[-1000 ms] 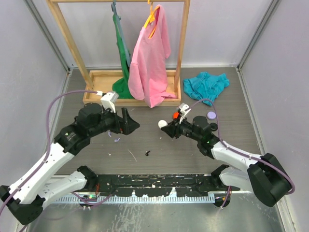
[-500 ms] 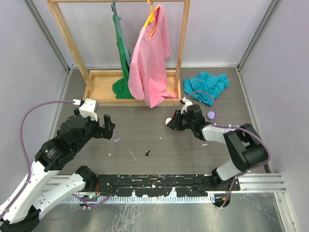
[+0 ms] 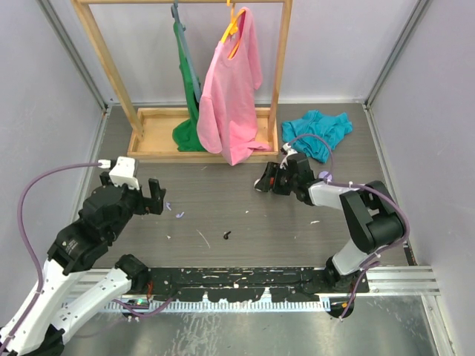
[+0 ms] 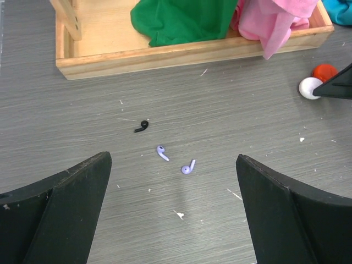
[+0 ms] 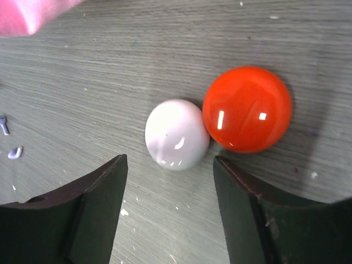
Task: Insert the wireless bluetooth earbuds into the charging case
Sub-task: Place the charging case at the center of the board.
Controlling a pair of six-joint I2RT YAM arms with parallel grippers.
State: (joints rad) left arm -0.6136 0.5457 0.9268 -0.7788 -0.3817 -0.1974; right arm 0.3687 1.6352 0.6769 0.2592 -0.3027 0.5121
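Buds are tiny stemmed plastic bits, small next to the fingers. One lilac bud and a 2nd lilac bud lie close together, not touching, on the table in front of the tray. A black bud w/ curled stem lies between them and the tray. Another black bud lies further out from the tray, toward the arm bases.

L gripper hangs over the lilac pair, fingers wide apart, nothing held. R gripper is low near the tray's right front corner, fingers apart and empty. A glossy white pod sits just past its tips, w/ a red pod touching it. Can't tell if the pods are cases.

Vs 0.5 s ago: L gripper sits a bit further left along the tray front, so both lilac buds now show in top view (only one did). R gripper has barely shifted and is still at the pods. Buds on the table haven't moved. Vs 1 s ago: R arm's elbow is further in and forward.
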